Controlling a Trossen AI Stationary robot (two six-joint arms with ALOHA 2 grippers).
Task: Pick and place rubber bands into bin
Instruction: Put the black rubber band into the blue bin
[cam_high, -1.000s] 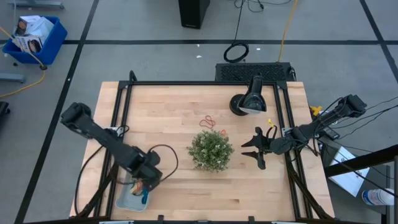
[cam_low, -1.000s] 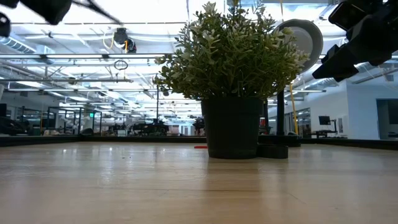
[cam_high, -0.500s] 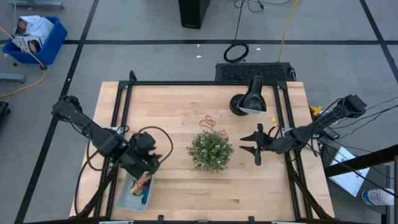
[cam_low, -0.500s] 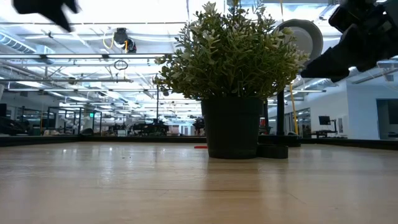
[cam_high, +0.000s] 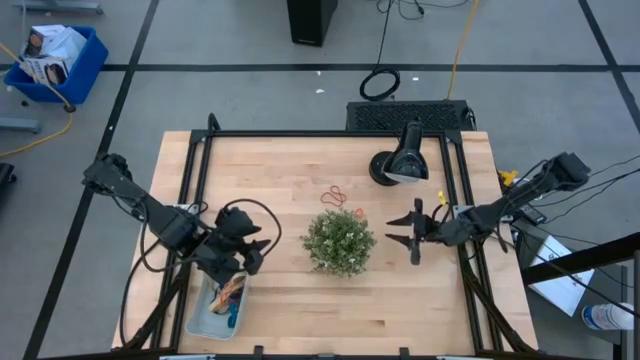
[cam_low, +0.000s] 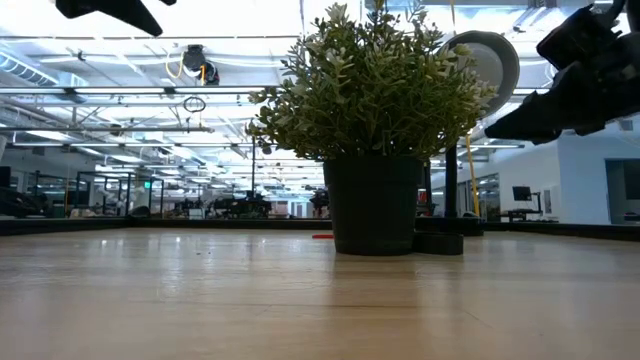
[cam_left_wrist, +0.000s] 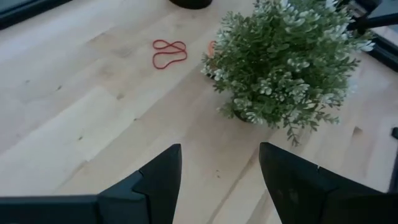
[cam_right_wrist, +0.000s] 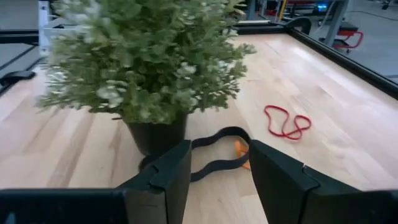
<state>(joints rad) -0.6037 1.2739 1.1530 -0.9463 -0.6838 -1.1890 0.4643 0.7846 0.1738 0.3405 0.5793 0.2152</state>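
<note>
**Plant stands between my two end effectors, the loose bands beyond it**

A potted plant (cam_high: 339, 241) sits at the middle of the counter (cam_high: 290, 170), and it is the main thing in my way. Behind it, toward the far edge, a black desk lamp (cam_high: 398, 160) rests on its round base.

A red rubber band (cam_high: 336, 195) lies flat on the wood just beyond the plant, between it and the lamp. An orange rubber band (cam_right_wrist: 241, 149) lies right beside the pot, next to a dark loop (cam_right_wrist: 214, 152) that curls around the pot's base on my right side.

My left end effector (cam_high: 252, 243) hovers above the counter, left of the plant, fingers spread wide and holding nothing. In its wrist view the red band lies far beyond my fingers, with the plant to one side of the line.

The bin (cam_high: 200, 318) sits at the near left corner, just nearer than my left end effector, with several coloured bands (cam_high: 230, 296) already inside.

My right end effector (cam_high: 409, 232) hangs right of the plant, fingers apart and empty, pointing at the pot. The orange band lies just past my fingers there.
</note>
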